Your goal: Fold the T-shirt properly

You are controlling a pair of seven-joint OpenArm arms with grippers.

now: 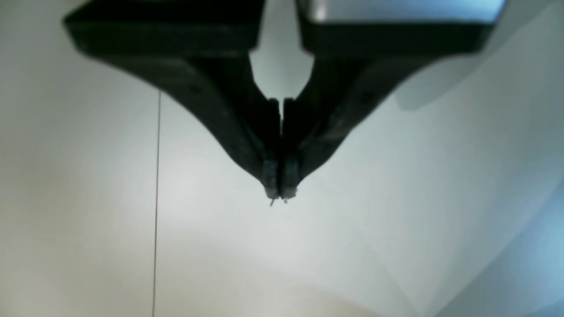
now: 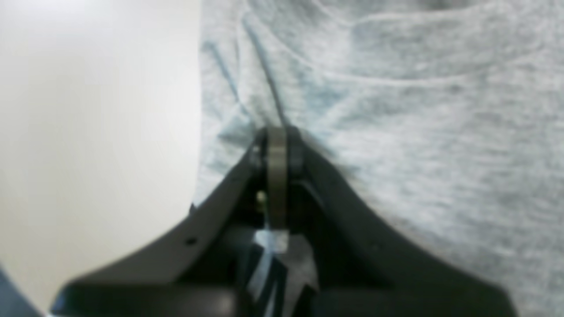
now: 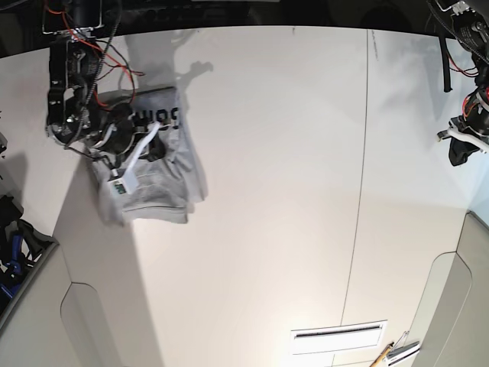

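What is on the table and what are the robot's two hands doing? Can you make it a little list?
T-shirt: grey, black lettering, bunched at one end of the white table
right gripper: closed, pinching the shirt's fabric near its edge
left gripper: closed, holding nothing, over bare table
distance between arms: far apart, at opposite ends of the table
fold: looks folded over, not neat yet

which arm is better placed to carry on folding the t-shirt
Right. The right gripper is shut on the T-shirt; the left gripper hangs shut and empty over bare table, far from the cloth.
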